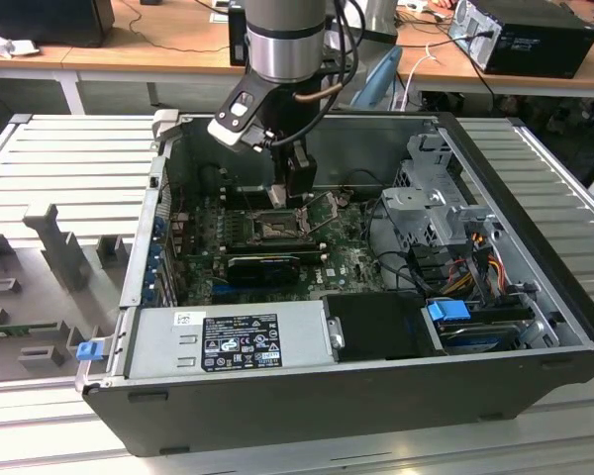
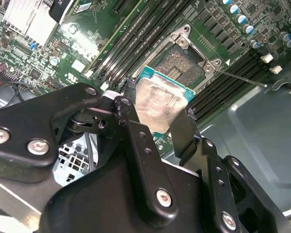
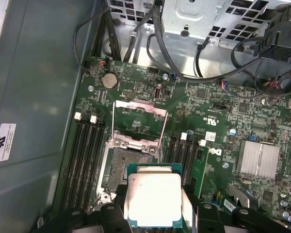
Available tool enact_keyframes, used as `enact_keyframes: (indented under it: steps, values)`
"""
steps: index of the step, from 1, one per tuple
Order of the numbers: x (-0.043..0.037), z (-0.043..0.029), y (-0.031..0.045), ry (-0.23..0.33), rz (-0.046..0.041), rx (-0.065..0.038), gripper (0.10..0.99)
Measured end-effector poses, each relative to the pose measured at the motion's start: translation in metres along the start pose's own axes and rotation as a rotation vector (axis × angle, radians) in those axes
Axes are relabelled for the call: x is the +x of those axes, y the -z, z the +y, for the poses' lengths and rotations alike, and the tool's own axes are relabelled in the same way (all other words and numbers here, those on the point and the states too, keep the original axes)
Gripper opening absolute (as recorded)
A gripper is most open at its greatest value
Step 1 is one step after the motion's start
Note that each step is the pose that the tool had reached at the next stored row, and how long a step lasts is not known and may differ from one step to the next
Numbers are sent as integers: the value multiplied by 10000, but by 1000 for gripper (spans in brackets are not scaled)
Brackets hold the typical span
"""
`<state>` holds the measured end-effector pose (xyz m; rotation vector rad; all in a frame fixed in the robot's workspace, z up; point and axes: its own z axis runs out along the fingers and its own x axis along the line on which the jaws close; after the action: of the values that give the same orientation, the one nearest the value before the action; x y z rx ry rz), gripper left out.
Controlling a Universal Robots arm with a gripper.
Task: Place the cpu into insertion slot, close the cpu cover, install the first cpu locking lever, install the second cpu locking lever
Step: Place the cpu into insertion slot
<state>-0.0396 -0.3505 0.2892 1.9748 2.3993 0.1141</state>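
Grey slatted table (image 1: 59, 148); open computer case (image 1: 307, 396) on it, green board (image 3: 218, 126) inside. Gripper (image 2: 157, 106): fingers clamped on opposite edges of cpu (image 2: 162, 97), silver face showing. Cpu held just above bare slot (image 3: 122, 167), not seated. Cover (image 3: 138, 104) swung open.

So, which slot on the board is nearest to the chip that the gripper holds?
The square insertion slot, silver-rimmed, its cpu cover raised; the cpu in the gripper hangs close to it. The long black memory slots flank it.
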Motion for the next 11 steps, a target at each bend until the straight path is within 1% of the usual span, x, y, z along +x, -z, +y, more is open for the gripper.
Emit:
enact_keyframes:
  steps: [5,6,7,9,10,11]
  values:
    - [-1,-3,-37,-14,0,14,525]
    - [-1,-3,-45,-94,-5,18,525]
    - [-1,-3,-52,-336,-22,12,525]
    - [-1,-4,-59,-649,-47,5,525]
    - [-1,-5,-67,-1081,-80,-5,525]
    - [-2,-5,-71,-1267,-94,-8,525]
